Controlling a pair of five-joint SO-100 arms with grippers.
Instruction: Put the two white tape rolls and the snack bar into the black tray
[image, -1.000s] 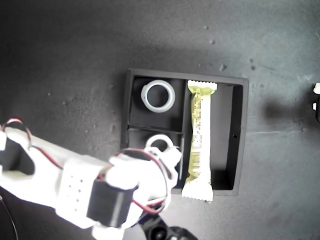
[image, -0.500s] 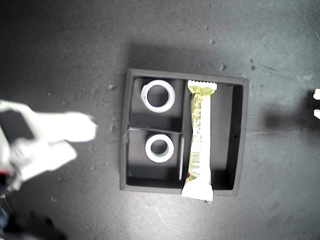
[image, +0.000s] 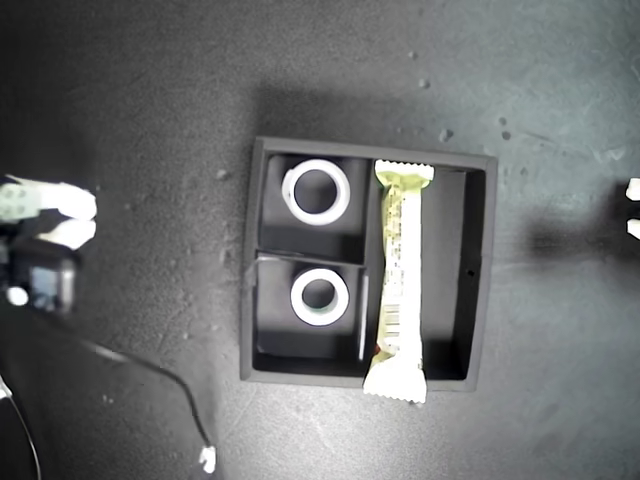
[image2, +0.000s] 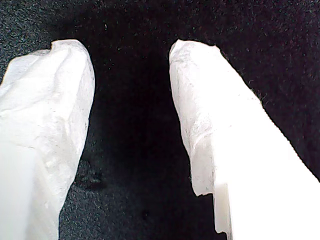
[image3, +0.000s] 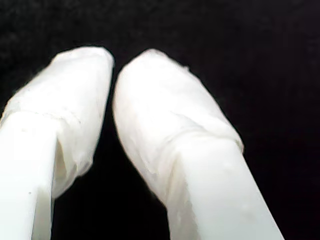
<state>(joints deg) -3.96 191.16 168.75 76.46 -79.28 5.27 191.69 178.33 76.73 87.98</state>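
Both tape rolls (image: 318, 192) (image: 319, 296) sit in black tray (image: 250, 300) small compartments | arm has retreated to exterior view's left edge | snack bar (image: 400, 280) lengthwise in long compartment (lower end overhangs wall) | my first gripper (image2: 130, 50) jaws apart, empty | my second gripper (image3: 114, 65) jaws nearly closed, empty

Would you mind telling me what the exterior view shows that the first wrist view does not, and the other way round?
Only the exterior view shows the black tray with a white tape roll in one small compartment, the second white tape roll in the other, and the snack bar in the long compartment, one crimped end overhanging the tray's wall. Only the first wrist view shows my first hand up close: white-wrapped fingers spread apart, nothing between them. Both show the dark, speckled table surface.
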